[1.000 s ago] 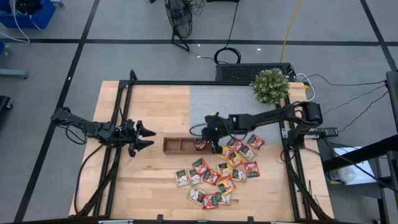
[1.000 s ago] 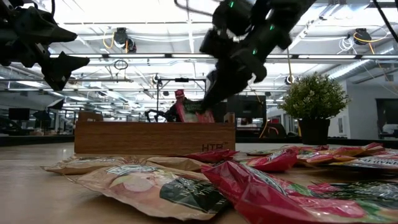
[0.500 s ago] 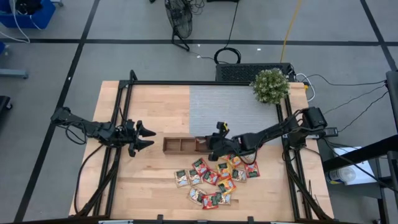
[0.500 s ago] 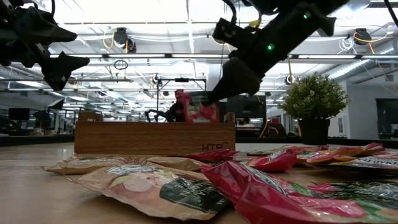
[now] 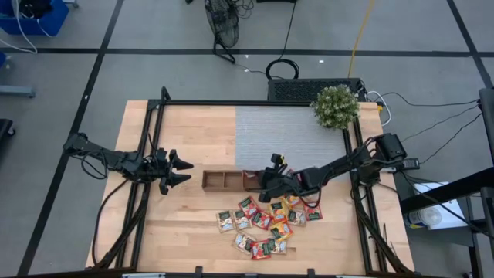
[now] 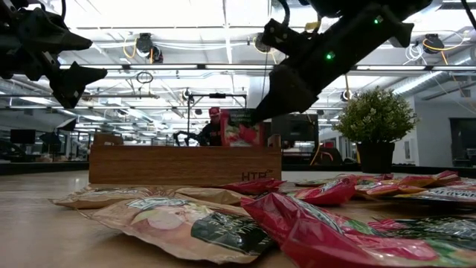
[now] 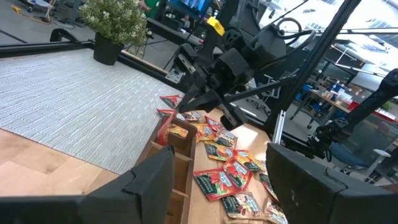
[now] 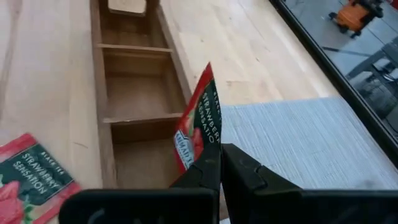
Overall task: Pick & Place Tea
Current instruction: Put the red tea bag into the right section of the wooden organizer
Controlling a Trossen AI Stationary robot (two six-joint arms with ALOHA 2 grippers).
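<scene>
My right gripper (image 5: 261, 184) is shut on a red-and-green strawberry tea sachet (image 8: 199, 127) over the right end compartment of the brown wooden tray (image 5: 220, 180). In the low view the sachet (image 6: 238, 128) sticks up above the tray's wall (image 6: 178, 164), which hides its lower part. Many more red, orange and green sachets (image 5: 266, 224) lie flat on the table near the tray. My left gripper (image 5: 188, 171) is open and empty in the air just left of the tray. My right gripper pinches the sachet between its two fingers at one edge (image 8: 208, 149). The fingers come from the table's right, slanting down. The sachet stands on edge, upright, beyond the fingertips and over the tray's end compartment. Whether it touches the tray's floor, I cannot tell.
A grey mat (image 5: 285, 131) covers the far right part of the table, with a potted plant (image 5: 336, 106) at its far right corner. A black frame (image 5: 154, 139) runs around the table. The tray's two other compartments (image 8: 134, 81) hold nothing.
My right gripper has gone a little toward the table's near edge, its arm tipping from steep to a flatter slant. The sachet has gone with it, from tilted to upright, and has moved a little toward the tray's right end.
</scene>
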